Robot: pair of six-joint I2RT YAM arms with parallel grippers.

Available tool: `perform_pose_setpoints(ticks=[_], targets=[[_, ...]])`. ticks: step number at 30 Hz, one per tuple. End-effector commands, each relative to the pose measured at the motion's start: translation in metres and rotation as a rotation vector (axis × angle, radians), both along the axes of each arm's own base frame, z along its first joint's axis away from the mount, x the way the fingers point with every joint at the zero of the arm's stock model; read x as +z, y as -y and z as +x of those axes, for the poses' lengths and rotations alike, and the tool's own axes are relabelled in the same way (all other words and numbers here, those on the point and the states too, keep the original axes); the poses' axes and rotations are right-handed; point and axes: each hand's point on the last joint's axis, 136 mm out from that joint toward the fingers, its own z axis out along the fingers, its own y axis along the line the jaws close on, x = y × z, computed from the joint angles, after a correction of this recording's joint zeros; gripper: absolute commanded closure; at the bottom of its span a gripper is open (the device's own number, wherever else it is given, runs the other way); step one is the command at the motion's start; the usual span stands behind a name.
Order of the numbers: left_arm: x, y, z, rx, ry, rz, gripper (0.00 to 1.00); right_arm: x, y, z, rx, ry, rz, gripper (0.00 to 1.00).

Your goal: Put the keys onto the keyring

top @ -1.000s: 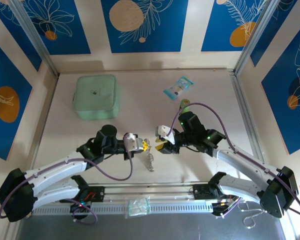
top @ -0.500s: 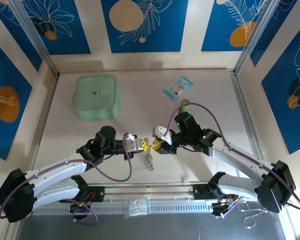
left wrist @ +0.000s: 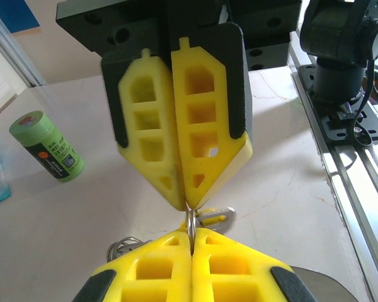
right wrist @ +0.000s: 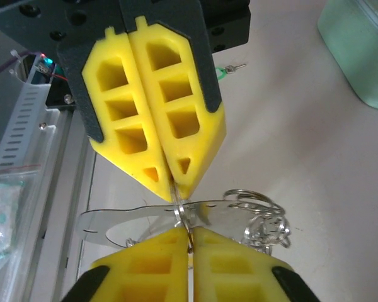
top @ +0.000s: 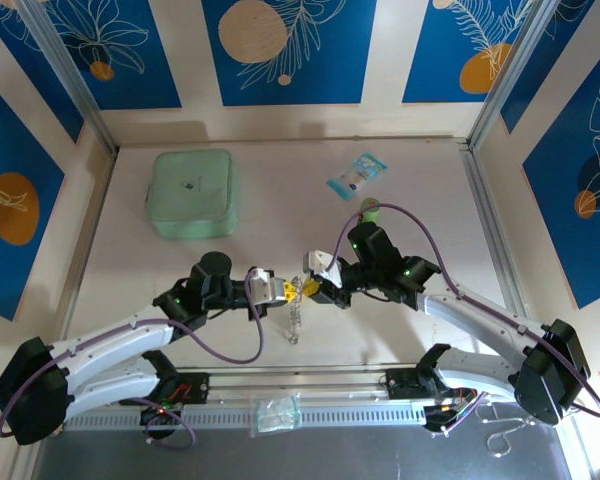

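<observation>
Keyring [right wrist: 184, 217]: thin silvery wire held off the desk [top: 280, 190], just toward 6 o'clock of desk centre. It is seen edge-on, and no opening in the loop can be made out.
Strung bits [top: 296, 322]: shiny chain trailing from the pinch toward 6 o'clock. Cannot tell whether it hangs free or rests on the desk.
Left hand [left wrist: 192, 245]: pads pressed together, pinching the keyring wire at the very tips.
Right hand [right wrist: 189, 238]: pads pressed together on the same wire, its tips almost touching the left hand's.
Green key [right wrist: 225, 69]: lies flat on the desk beyond the left hand, well apart from the ring. The yellow key is not made out.
Green cylinder [left wrist: 47, 146]: upright at about 1 o'clock from the hands.
Mint pouch [top: 192, 192]: at 10 o'clock, well clear.
Risk, slip: the grip is at the tips only on thin wire, so any pull apart or twist may let the ring pop out and fall.
Risk, swing: if one hand lets go, the chain's weight may turn the ring in the other hand.
Risk, no free hand: both hands are occupied and the key sits flat, so it will likely be hard to lift.
</observation>
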Motion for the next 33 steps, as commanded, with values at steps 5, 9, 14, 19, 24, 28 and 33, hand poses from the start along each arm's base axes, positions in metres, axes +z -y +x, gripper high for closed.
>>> perform_pose_setpoints(ticks=[5, 9, 14, 19, 24, 28, 33], targets=[[0.022, 0.005, -0.006, -0.048, 0.034, -0.077, 1.0, 0.003, 0.001, 0.0, 0.007, 0.012, -0.015, 1.0], [0.027, 0.005, -0.005, -0.044, 0.049, -0.092, 1.0, -0.008, 0.001, -0.002, 0.005, -0.016, -0.029, 1.0], [0.028, 0.005, -0.006, -0.047, 0.047, -0.101, 1.0, -0.005, -0.001, -0.003, 0.004, -0.006, -0.013, 1.0], [0.024, 0.005, -0.006, -0.04, 0.028, -0.103, 1.0, 0.011, 0.0, -0.003, 0.001, 0.049, 0.054, 0.74], [0.026, 0.006, -0.005, -0.036, 0.009, -0.12, 1.0, 0.011, -0.005, -0.005, 0.02, 0.027, 0.083, 0.74], [0.027, 0.006, -0.005, -0.028, 0.005, -0.124, 1.0, 0.01, -0.009, -0.003, 0.021, 0.018, 0.092, 0.8], [0.027, 0.006, -0.005, -0.027, 0.003, -0.126, 1.0, 0.01, -0.009, -0.004, 0.024, 0.02, 0.095, 0.88]])
